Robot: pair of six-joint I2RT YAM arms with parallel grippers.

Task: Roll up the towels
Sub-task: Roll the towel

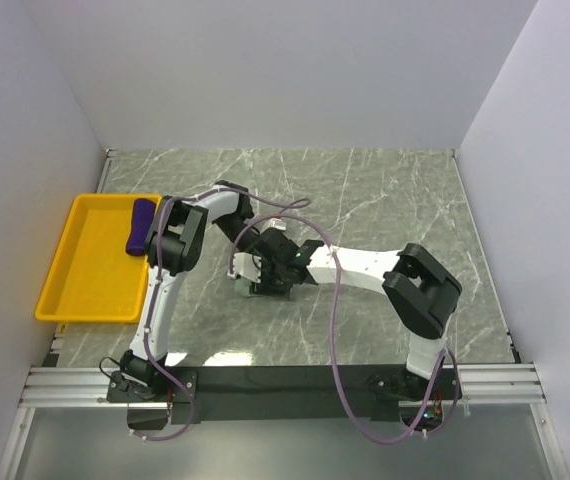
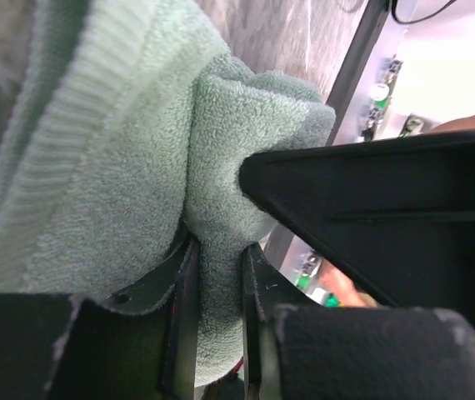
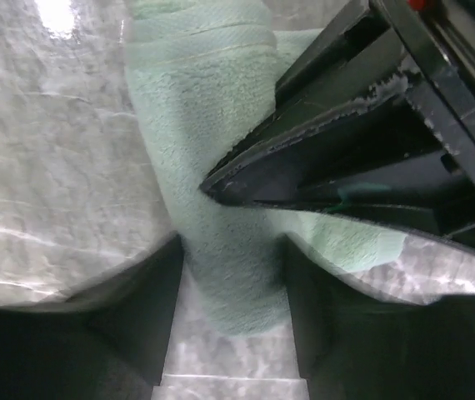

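A mint green towel (image 2: 121,167) lies partly rolled at mid-table. My left gripper (image 2: 219,250) is shut on a fold of it, the cloth squeezed between both fingers. My right gripper (image 3: 233,250) straddles the rolled end of the same towel (image 3: 196,108), and both fingers are closing on its sides. In the top view the two grippers, left (image 1: 261,262) and right (image 1: 283,270), meet over the towel and hide most of it. The purple towel (image 1: 141,226) sits rolled in the yellow tray.
The yellow tray (image 1: 85,290) stands at the left edge of the marble table. White walls close off the left, back and right. A black rail runs along the near edge by the arm bases. The left gripper's black body (image 3: 346,167) crowds the right wrist view.
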